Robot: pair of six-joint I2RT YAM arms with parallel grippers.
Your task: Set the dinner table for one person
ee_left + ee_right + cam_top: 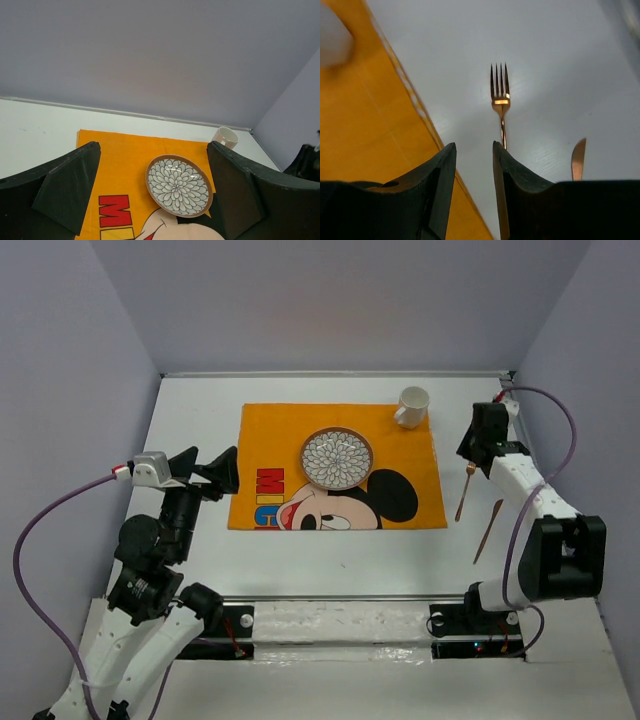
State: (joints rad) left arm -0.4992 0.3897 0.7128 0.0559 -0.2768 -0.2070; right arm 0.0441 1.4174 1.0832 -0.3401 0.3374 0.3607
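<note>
The white dinner table (330, 560) holds an orange cartoon-mouse placemat (270, 435). A brown-rimmed plate with a petal pattern (337, 459) sits on the mat and shows in the left wrist view (178, 185). A white mug (412, 407) stands at the mat's far right corner. A copper fork (464, 492) and a copper knife (488, 530) lie on the table right of the mat. My left gripper (226, 474) is wide open and empty, at the mat's left edge. My right gripper (474, 443) is open and empty, just above the fork (500, 100).
Grey walls close the table on three sides. A metal rail (340, 598) runs along the near edge in front of the arm bases. In the right wrist view the knife tip (578, 157) lies right of the fork and the mat edge (415, 105) runs to its left.
</note>
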